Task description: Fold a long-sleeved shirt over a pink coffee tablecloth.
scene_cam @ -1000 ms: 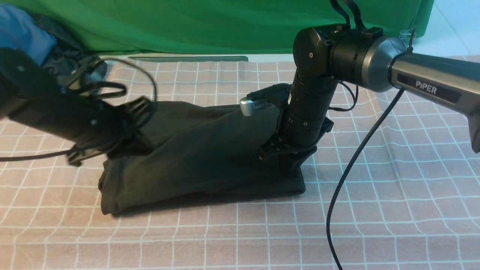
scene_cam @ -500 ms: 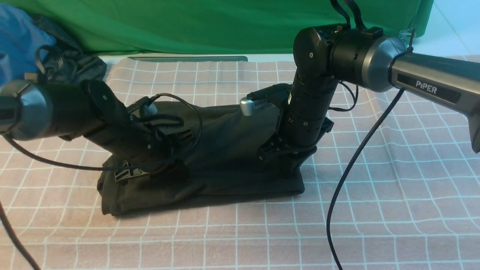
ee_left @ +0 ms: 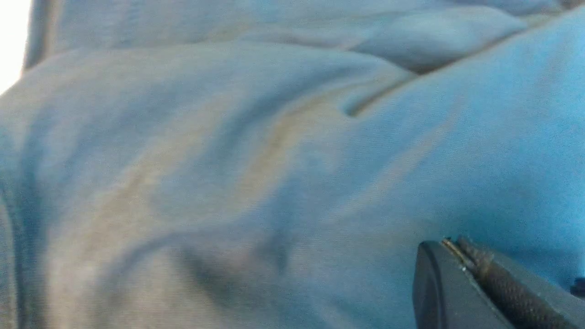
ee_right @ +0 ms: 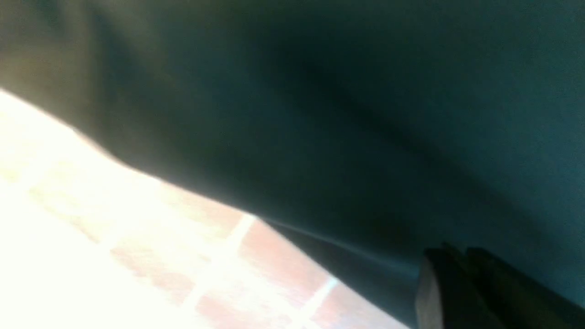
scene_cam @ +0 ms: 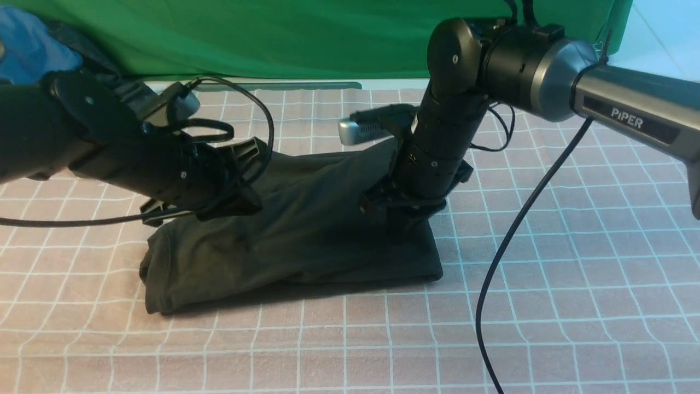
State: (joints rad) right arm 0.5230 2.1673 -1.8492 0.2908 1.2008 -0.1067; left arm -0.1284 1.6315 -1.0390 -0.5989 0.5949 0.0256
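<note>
shirt [scene_cam: 306, 241]: black | tablecloth [scene_cam: 574, 273]: pink, white grid | backdrop [scene_cam: 306, 38]: green

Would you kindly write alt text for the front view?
A folded black long-sleeved shirt lies on a pink coffee tablecloth. The right gripper rises at its right end, the left gripper reaches over its left part; a green cloth hangs behind.

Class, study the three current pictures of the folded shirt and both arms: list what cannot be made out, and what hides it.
- Front view: the right pincer tips, dark against the folded black long-sleeved shirt.
- Front view: the shirt's chest print, not visible in the folded cloth.
- Left wrist view: the left pincer fills a corner; only bluish cloth shows.
- Right wrist view: blurred, overexposed pink checked tablecloth.
</note>
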